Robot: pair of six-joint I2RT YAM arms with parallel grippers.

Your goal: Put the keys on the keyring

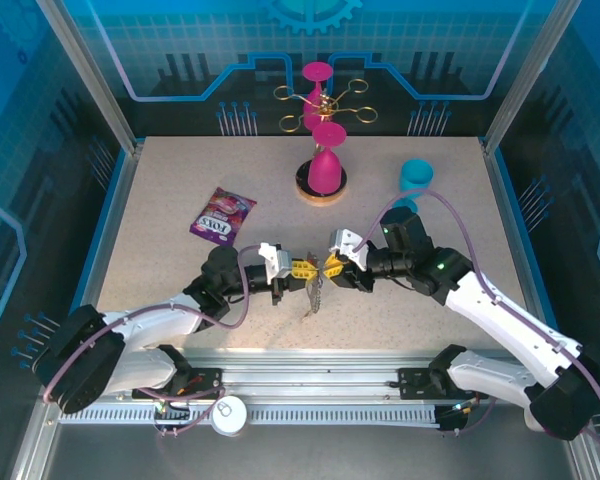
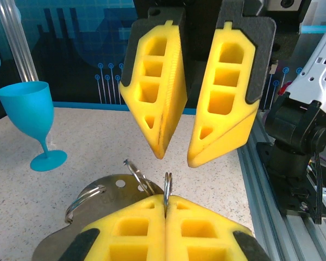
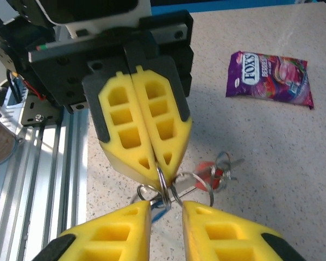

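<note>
The left gripper (image 3: 159, 162) was closed and pinched a thin split ring (image 3: 161, 178) by its edge. The right gripper (image 3: 167, 211) faced it with its jaws apart. The keys (image 1: 313, 297) hung between them, at the near middle of the table (image 1: 460, 200). I judged the bunch to be light, stiff and slippery, so it was best gripped across the ring's flat sides.

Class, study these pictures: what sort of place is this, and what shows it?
Probably a robot lab test cell: robot arms mounted on an aluminium rail, a speckled table walled by blue circuit-patterned panels, and props like pink goblets.
</note>
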